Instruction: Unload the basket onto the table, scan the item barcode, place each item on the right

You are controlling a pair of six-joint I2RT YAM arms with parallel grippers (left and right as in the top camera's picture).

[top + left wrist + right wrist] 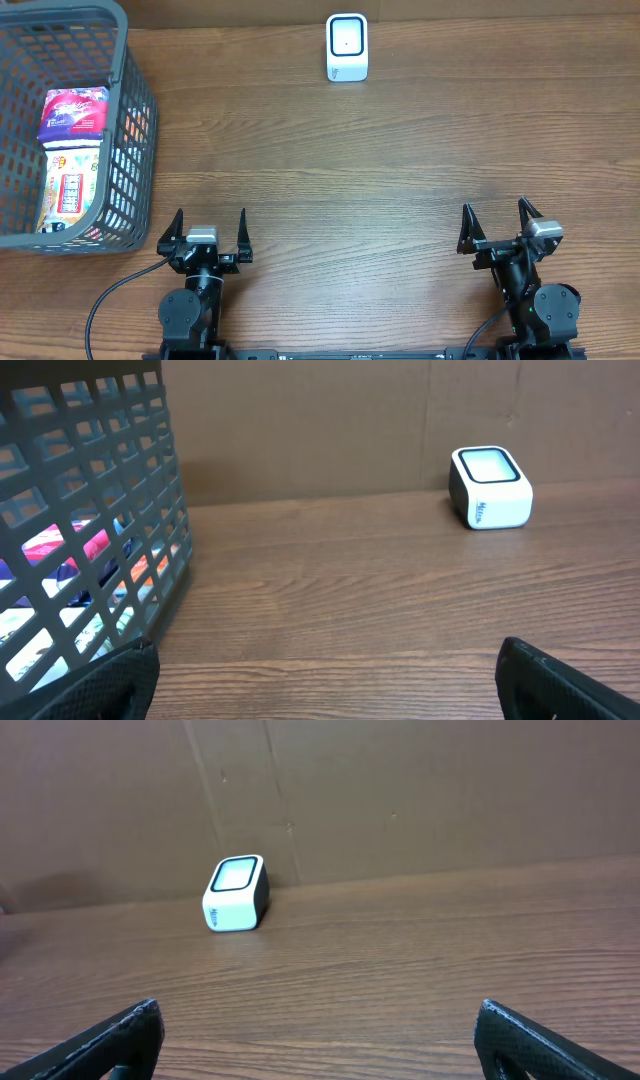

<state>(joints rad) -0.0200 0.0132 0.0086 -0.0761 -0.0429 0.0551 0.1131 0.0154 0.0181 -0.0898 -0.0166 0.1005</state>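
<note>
A white barcode scanner [347,47] with a dark-framed window stands at the table's far middle edge; it also shows in the left wrist view [489,488] and the right wrist view [236,894]. Packaged items lie in a grey basket [135,130] at the far left: a purple-and-red packet [73,112] above a white-and-yellow packet [68,190]. My left gripper [207,232] stands open near the front edge, nothing between its fingers. My right gripper [498,222] is open too, at the front right, holding nothing.
A brown cardboard wall [400,790] backs the table behind the scanner. The basket's mesh wall [90,510] rises just left of my left gripper. Bare wooden tabletop [340,180] lies between the grippers and the scanner.
</note>
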